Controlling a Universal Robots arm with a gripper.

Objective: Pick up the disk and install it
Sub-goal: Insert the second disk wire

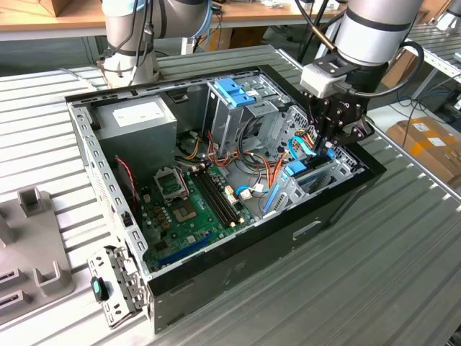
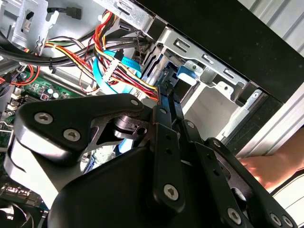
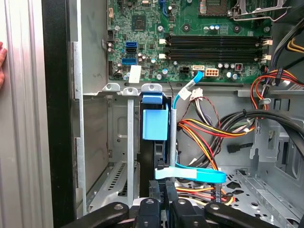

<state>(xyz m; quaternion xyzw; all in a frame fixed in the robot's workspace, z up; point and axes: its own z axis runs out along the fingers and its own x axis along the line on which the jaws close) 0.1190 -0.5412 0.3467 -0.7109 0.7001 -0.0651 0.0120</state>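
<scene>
The disk stands on edge in the drive bay at the front corner of the open computer case, on the exterior view's right. In the first wrist view the disk shows edge-on, its light-blue carrier rail facing the camera between the bay's metal walls. My gripper reaches down into the bay from above. Its black fingers sit close together over the disk's edge, and the gripper looks shut on it. In the second wrist view the fingertips end at the blue rail.
Orange, yellow and black cables and a flat blue cable crowd the bay's side. The motherboard, a grey power-supply box and a tall cage with a blue handle fill the case. A person's hand rests outside the case wall.
</scene>
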